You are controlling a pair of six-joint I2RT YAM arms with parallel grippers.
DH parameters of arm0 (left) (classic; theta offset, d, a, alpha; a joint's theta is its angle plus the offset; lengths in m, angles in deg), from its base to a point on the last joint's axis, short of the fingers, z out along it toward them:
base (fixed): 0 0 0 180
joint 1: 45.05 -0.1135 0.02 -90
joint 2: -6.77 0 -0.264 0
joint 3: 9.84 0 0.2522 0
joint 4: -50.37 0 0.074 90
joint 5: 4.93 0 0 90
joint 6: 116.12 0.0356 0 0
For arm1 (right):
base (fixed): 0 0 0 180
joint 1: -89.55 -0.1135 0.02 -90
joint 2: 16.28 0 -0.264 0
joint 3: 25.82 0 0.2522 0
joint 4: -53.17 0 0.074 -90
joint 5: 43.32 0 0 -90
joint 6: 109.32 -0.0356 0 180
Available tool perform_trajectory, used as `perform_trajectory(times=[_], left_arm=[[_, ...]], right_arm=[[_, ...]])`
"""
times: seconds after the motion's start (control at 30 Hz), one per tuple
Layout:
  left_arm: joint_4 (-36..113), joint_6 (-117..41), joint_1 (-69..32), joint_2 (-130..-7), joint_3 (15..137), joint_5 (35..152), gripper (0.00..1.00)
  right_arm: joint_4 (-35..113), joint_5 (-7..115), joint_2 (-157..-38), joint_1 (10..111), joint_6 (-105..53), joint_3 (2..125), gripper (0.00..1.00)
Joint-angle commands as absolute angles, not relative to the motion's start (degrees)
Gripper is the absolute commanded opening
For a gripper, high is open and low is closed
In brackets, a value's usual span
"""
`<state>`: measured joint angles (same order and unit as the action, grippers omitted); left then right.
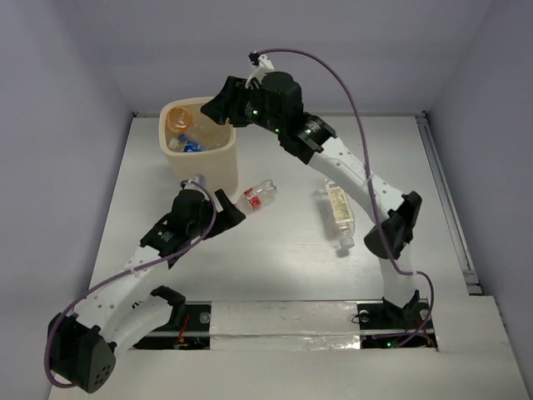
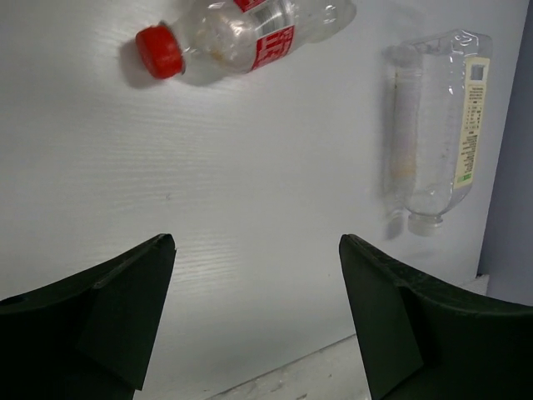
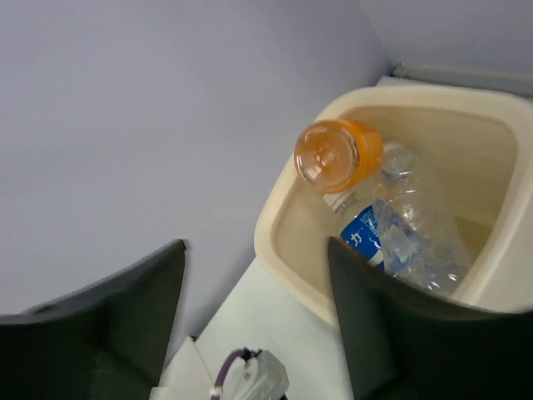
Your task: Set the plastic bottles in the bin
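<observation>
Big white desk [image 1: 291, 267], with the cream bin [image 1: 208, 171] standing at the far left. Three bottles are already in it: an orange bottle [image 3: 337, 156] leaning against the inner wall, and a clear blue-labelled bottle [image 3: 400, 233] and another clear one beside it.

The right end effector [image 3: 256, 250] hangs over the far rim of the bin, spread wide with nothing in it, so I'd say it's out of the picture for the next grab.

The left end effector [image 2: 256, 242] is the one that matters. It's low over the desk just in front of the bin, also wide open and empty. The red-labelled bottle [image 1: 260, 197] lies on its side right ahead of it, close but not between the fingers. From above, its long axis runs diagonally, with the red cap [image 2: 158, 52] at the end nearer the end effector and the base pointing away to the far right. In the wrist view it lies mostly crosswise to the fingers, so my guess is it needs a short reach forward and maybe a bit of wrist twist to straddle the body.

The cream-labelled bottle [image 1: 337, 212] is further right, well apart from the left end effector. It's also lying flat, long axis running near-to-far, neck toward the arm bases.

So two to go, and the red one looks like the obvious next pick for the left arm.
</observation>
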<state>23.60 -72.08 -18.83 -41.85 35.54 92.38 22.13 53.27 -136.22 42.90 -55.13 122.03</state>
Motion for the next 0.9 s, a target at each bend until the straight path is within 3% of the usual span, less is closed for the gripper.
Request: perform_trajectory(times=[0.0, 0.03, 0.1, 0.2, 0.27, 0.37, 0.43, 0.47, 0.53, 0.57, 0.67, 0.87], left_arm=[[24.49, -62.35, -17.1, -44.63, 43.1, 90.78, 0.76], [24.66, -60.6, -16.49, -46.64, 44.34, 90.61, 0.74], [24.84, -56.21, -13.42, -49.89, 48.02, 88.68, 0.64], [25.98, -51.55, -8.41, -53.59, 52.15, 85.16, 0.46], [26.77, -49.25, -5.95, -57.46, 54.27, 80.96, 0.24], [27.56, -44.86, -1.55, -62.73, 57.88, 75.95, 0.15], [28.17, -41.96, -0.93, -66.68, 60.17, 74.18, 0.16], [29.05, -41.25, -0.4, -67.92, 60.78, 72.78, 0.21], [29.06, -39.84, -0.4, -72.21, 63.23, 71.19, 0.37], [28.97, -38.44, -0.4, -73.72, 64.38, 70.22, 0.5], [28.18, -36.59, -0.4, -79.78, 68.77, 67.33, 0.73], [25.1, -34.13, -0.4, -91.65, 78.0, 66.26, 0.8]], right_arm=[[28.84, 52.84, -125.99, 42.44, -53.25, 115.41, 0.57], [29.55, 52.49, -123.53, 42.44, -52.99, 112.69, 0.24], [32.18, 50.91, -115.36, 42.44, -52.2, 102.36, 0.06], [36.31, 48.28, -103.5, 42.44, -52.28, 86.29, 0.03], [37.47, 45.73, -97.78, 42.44, -52.98, 78.69, 0.03], [37.3, 42.74, -86.79, 43.06, -55.18, 65.06, 0.04], [35.64, 39.49, -78.91, 43.58, -57.02, 58.9, 0.05], [34.41, 38.43, -76.33, 43.58, -57.81, 53.48, 0.05], [29.58, 35.09, -69.32, 44.11, -60.62, 48.96, 0.06], [27.91, 34.21, -67.01, 44.11, -61.33, 44.94, 0.07], [20.97, 30.43, -58.07, 44.64, -64.75, 39.9, 0.1], [12.17, 31.21, -45.56, 44.64, -73.45, 30.76, 0.12]])
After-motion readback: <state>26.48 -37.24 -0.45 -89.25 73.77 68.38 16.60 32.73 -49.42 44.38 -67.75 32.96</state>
